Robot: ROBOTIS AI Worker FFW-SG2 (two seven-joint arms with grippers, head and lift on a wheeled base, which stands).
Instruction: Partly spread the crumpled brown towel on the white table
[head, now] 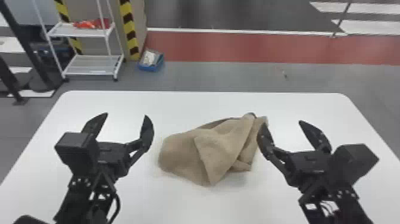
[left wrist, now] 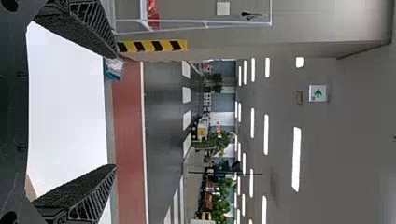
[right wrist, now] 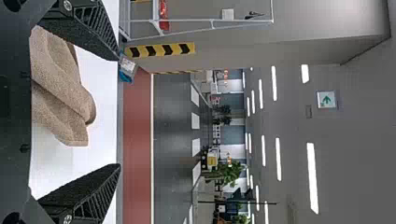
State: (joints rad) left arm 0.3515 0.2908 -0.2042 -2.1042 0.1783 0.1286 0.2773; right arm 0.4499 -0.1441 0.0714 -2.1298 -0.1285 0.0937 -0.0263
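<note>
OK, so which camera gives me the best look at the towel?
The head view. It takes in nearly the whole towel, crumpled on the table, with its folds and most of its outline. The right wrist view shows part of it closer up, and the left wrist view has what looks like a small brown sliver.

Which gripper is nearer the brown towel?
The right gripper: in the head view one of its fingers overlaps the towel, while bare table lies between the left gripper and the towel.

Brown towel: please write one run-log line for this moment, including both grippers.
brown towel: crumpled on white table; left gripper: open, left of towel; right gripper: open, at towel's right edge; grasp: none
</note>
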